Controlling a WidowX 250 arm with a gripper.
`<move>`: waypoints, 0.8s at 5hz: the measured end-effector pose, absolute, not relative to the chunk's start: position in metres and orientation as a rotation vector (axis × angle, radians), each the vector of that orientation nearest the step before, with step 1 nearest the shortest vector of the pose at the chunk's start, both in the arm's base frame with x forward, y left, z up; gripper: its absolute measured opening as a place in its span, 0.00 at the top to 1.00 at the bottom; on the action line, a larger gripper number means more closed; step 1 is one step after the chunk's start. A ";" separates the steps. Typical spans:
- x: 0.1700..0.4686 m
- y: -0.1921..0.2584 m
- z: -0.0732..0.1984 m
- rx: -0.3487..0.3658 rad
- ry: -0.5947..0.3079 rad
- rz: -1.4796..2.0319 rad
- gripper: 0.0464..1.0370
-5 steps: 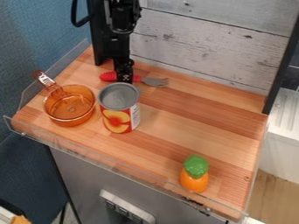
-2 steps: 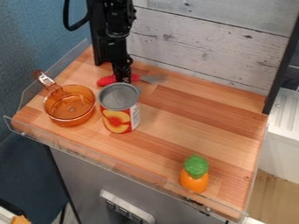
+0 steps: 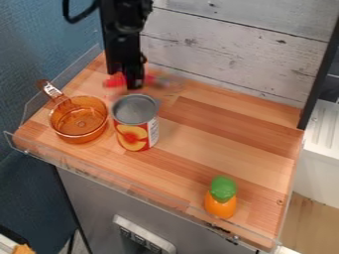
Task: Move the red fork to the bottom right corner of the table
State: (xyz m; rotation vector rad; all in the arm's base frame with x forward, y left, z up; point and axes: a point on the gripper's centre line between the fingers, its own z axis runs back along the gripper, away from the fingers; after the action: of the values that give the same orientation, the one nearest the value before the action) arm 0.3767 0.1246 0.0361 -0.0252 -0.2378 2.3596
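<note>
Toward the back left of the wooden table (image 3: 225, 144), grips the red-handled fork with a grey head (image 3: 116, 80), in the closed black two-finger gripper (image 3: 135, 87), behind the orange-red labelled metal can (image 3: 134, 124). Has moved slightly left and toward the back wall since the earlier frame, bringing the fork along in the same direction. Leaves the can, the transparent amber pan (image 3: 79, 119) and the orange toy with a green top (image 3: 220, 198) where they were.

Hides the middle of the fork behind the gripper, with red handle to the left and blurred head to the right. Smears the fork's outline with motion, making the head's shape hard to make out. Cannot tell whether it touches the wood. Runs out of view at the top edge with the black arm (image 3: 122, 39). Keeps the fork well apart from the bottom right corner.
</note>
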 end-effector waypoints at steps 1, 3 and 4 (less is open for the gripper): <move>0.376 0.118 0.059 -0.076 -0.272 2.355 0.64; 0.346 0.073 0.101 -0.102 -0.271 2.391 0.64; 0.325 0.043 0.104 -0.130 -0.196 2.415 0.64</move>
State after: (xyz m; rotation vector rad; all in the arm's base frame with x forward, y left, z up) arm 0.3246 0.0427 0.1041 -0.1296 -0.1958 2.4152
